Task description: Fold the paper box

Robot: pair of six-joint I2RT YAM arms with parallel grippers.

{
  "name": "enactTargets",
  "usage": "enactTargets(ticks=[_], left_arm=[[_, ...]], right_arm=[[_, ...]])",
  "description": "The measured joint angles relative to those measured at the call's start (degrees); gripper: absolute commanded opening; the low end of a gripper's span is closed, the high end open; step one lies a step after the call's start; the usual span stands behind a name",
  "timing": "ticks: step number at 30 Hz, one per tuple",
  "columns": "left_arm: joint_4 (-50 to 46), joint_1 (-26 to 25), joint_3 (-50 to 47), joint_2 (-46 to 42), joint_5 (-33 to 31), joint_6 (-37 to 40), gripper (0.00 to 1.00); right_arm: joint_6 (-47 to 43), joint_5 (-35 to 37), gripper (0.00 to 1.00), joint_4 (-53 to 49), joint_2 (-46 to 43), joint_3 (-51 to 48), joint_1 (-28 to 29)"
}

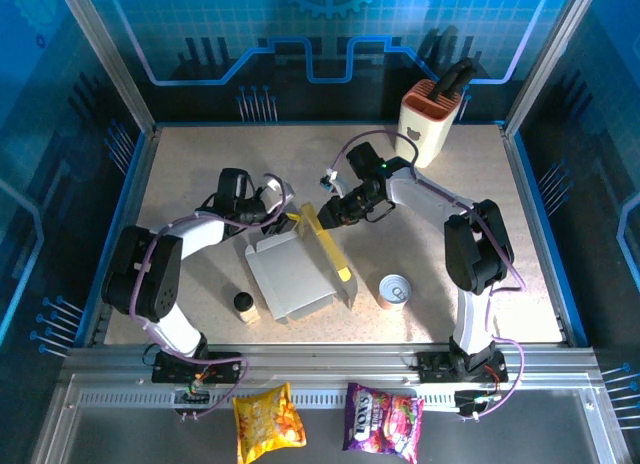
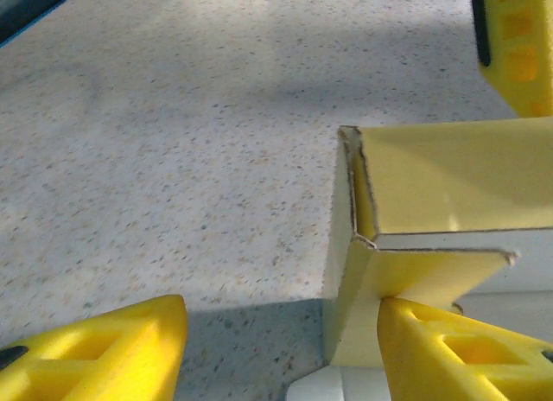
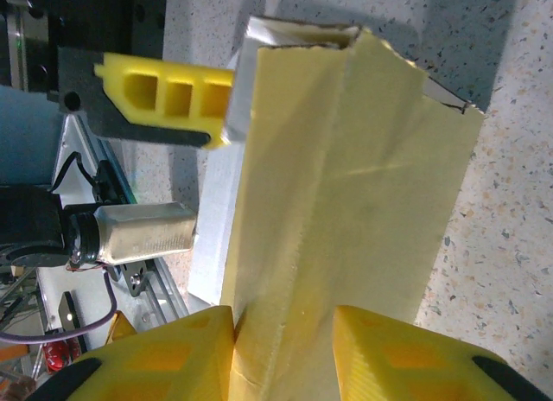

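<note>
The paper box [image 1: 290, 274] lies open in the middle of the table, grey-white inside. Its long yellow side wall [image 1: 328, 246] stands up along the right. My right gripper [image 1: 325, 216] is at the far end of that wall. In the right wrist view the folded yellow wall [image 3: 346, 202] runs between the fingers of my right gripper [image 3: 283, 319], which is part open around it. My left gripper [image 1: 283, 219] is at the box's far corner. In the left wrist view my left gripper [image 2: 283, 310] is open, and its right finger [image 2: 458, 349] touches the yellow corner flap [image 2: 415, 276].
A tin can [image 1: 395, 289] stands just right of the box. A small bottle with a black cap [image 1: 245, 306] stands at its near left corner. The cream knife block [image 1: 432, 119] is at the back right. Two snack bags [image 1: 268, 422] [image 1: 383, 421] lie beyond the front rail.
</note>
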Motion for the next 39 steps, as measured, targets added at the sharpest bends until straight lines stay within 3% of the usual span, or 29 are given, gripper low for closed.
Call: enactTargets(ticks=[9,22,31,33,39], left_arm=[[-3.91,-3.15,1.27,1.86,1.14,4.85,0.44],[-7.78,-3.56,4.44,2.08,0.98,10.62,0.37],[-8.61,-3.56,6.62,3.69,1.01,12.92,0.45],[-9.75,-3.56,7.74,4.44,1.42,13.22,0.43],[-11.34,-3.67,8.33,4.63,2.60,14.34,0.22]], right_arm=[[-0.02,-0.94,0.37,-0.13,0.22,0.07,0.04],[-1.27,-2.08,0.35,-0.90,1.64,1.51,-0.55],[-1.70,-2.38,0.34,-1.49,1.95,1.90,-0.72],[-1.75,-2.38,0.34,-1.57,2.08,2.10,-0.72],[-2.16,-2.32,0.33,-2.73,2.47,2.93,-0.76]])
